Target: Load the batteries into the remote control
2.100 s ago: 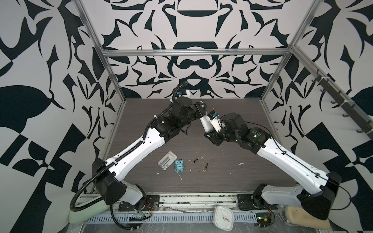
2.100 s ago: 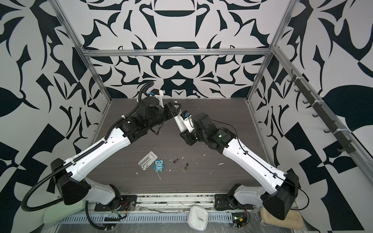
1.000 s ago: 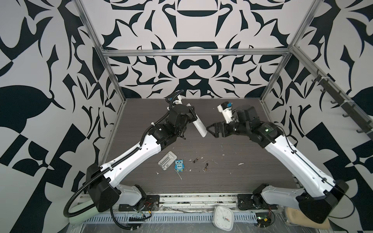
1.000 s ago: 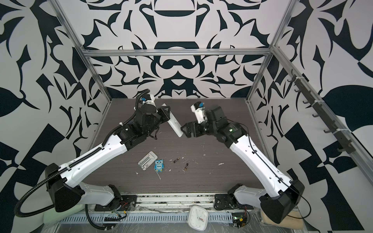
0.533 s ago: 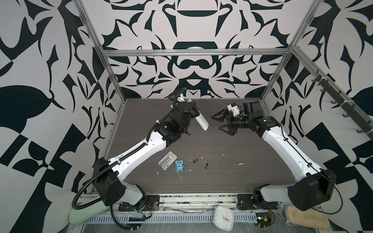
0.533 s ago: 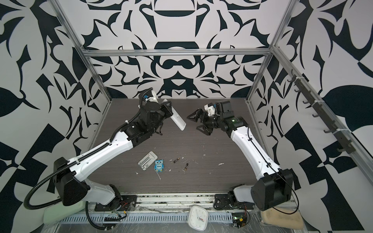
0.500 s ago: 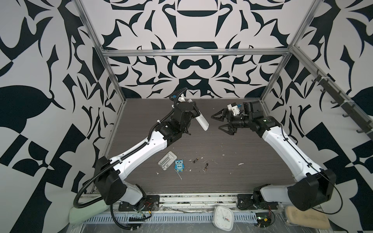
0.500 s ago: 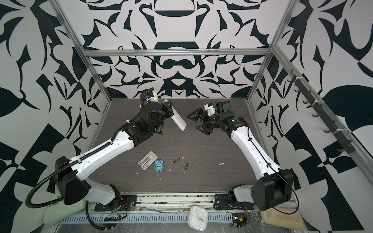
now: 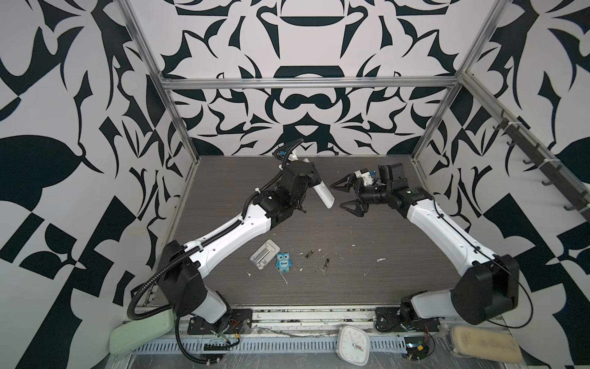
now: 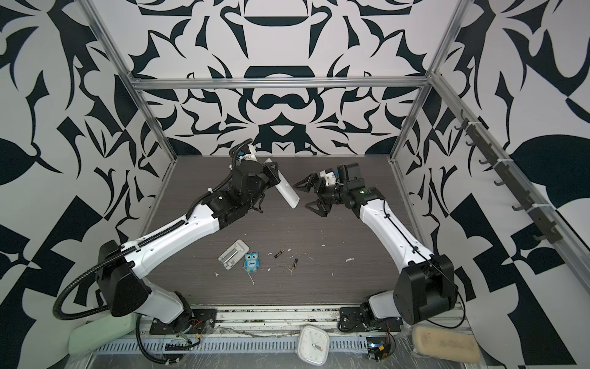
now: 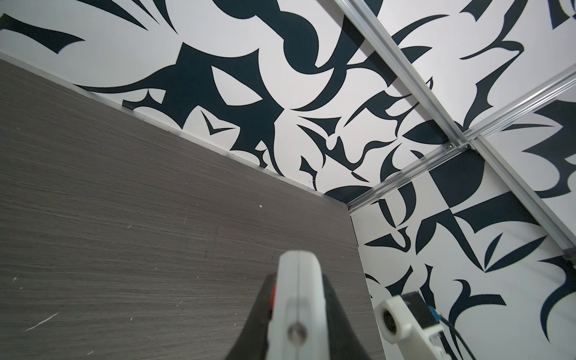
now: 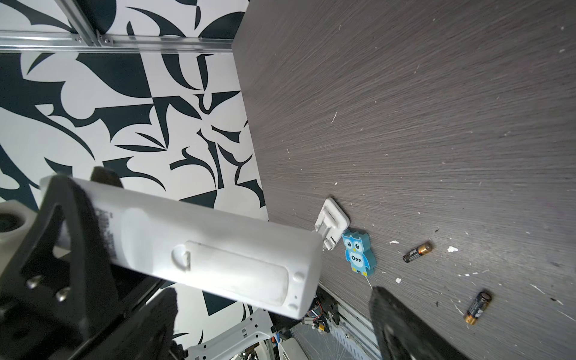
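Left pincer (image 9: 313, 177) grips remote (image 9: 324, 196) aloft; right pincer (image 9: 337, 195) wide, just beside.

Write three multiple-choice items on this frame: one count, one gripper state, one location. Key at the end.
1. How many batteries lie loose on the table? A one; B two; C four.
2. The right gripper is: A shut on a battery; B shut, empty; C open, empty.
3. The remote control is: A flat on the table; B raised off it, clamped in the left gripper; C in the right gripper.
Key: 1 B, two dark gold-banded cylinders show in both top views. 2 C, its jaws stand wide apart, gripping nothing. 3 B, black fingers pinch it in the left wrist view.
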